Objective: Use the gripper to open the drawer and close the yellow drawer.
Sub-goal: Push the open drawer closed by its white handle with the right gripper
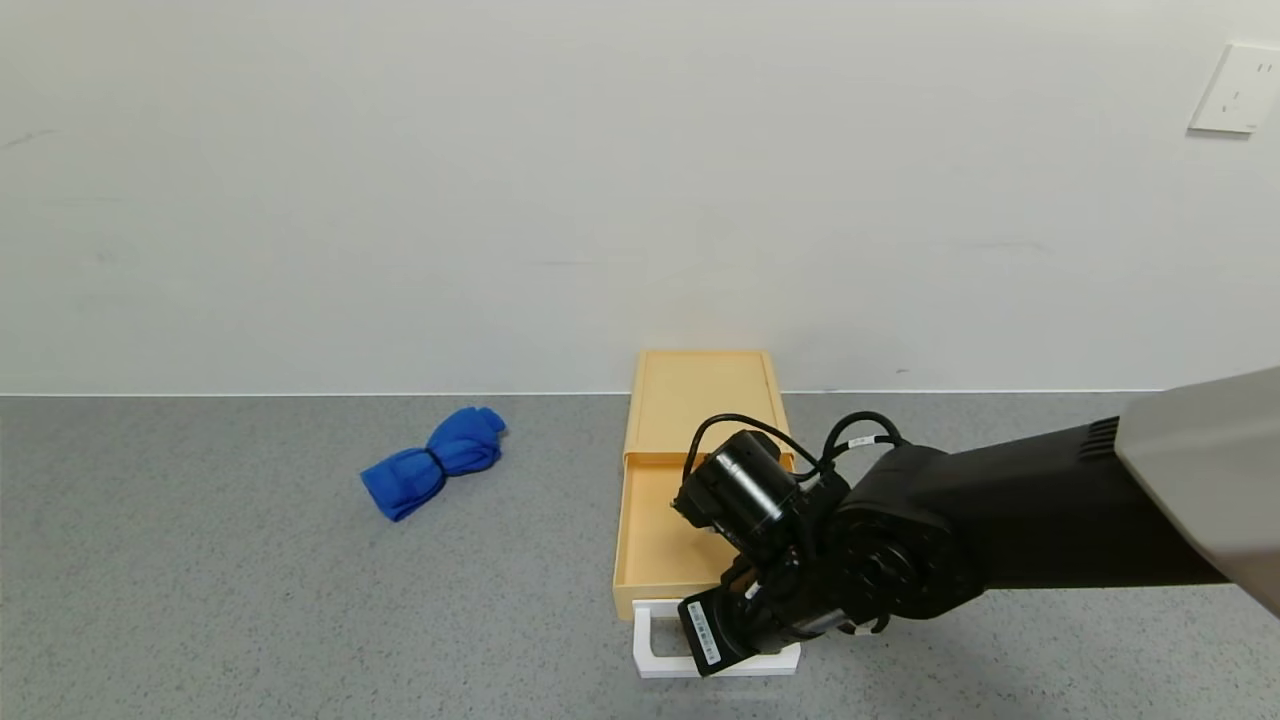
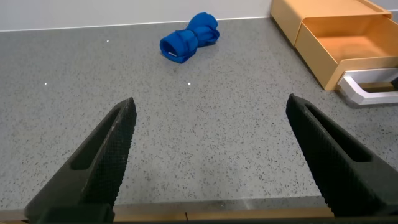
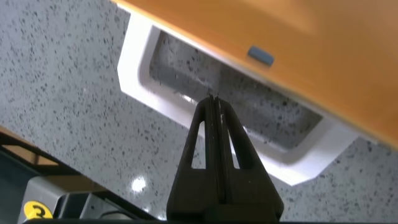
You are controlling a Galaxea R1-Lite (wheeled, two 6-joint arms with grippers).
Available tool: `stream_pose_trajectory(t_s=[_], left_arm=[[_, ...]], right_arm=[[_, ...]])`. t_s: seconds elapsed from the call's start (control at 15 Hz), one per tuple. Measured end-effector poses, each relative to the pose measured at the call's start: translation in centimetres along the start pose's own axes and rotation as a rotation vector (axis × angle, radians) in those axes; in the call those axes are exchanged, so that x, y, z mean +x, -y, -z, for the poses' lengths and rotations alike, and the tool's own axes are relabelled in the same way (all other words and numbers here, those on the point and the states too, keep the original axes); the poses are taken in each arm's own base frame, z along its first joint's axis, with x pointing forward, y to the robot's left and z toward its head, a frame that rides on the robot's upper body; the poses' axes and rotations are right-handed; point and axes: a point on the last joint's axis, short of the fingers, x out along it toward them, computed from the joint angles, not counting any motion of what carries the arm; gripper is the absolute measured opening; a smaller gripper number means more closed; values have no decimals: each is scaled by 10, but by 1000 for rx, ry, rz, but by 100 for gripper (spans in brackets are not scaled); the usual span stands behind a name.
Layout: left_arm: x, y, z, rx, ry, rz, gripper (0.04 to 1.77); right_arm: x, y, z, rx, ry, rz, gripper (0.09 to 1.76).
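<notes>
The pale yellow drawer (image 1: pixel 655 540) stands pulled out of its flat yellow box (image 1: pixel 700 400), and its tray looks empty. Its white loop handle (image 1: pixel 650 642) points toward me. My right gripper (image 1: pixel 742 640) hangs over the handle, its fingers hidden under the wrist in the head view. In the right wrist view the gripper (image 3: pixel 213 106) is shut with nothing between its fingers. Its tip sits inside the handle's (image 3: pixel 140 74) opening, below the drawer front (image 3: pixel 311 43). My left gripper (image 2: pixel 210 102) is open and empty near the table's front edge.
A blue rolled cloth (image 1: pixel 435 460) lies on the grey table left of the box; it also shows in the left wrist view (image 2: pixel 188 37), with the open drawer (image 2: pixel 348 46) to its right. The box backs onto a white wall with a socket (image 1: pixel 1235 90).
</notes>
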Motion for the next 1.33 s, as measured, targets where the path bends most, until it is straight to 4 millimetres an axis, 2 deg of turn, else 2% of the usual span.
stream_pose_trajectory(t_s=[0.4,0.73,1.33], left_arm=[[0,0,0,0,0,0,174],[0,0,0,0,0,0,174],[0,0,0,0,0,0,174]], right_arm=[[12,2,-4,4,36,41,12],[13,2,-12,8,76,73,12],[18,18,-34,45,132,107,12]])
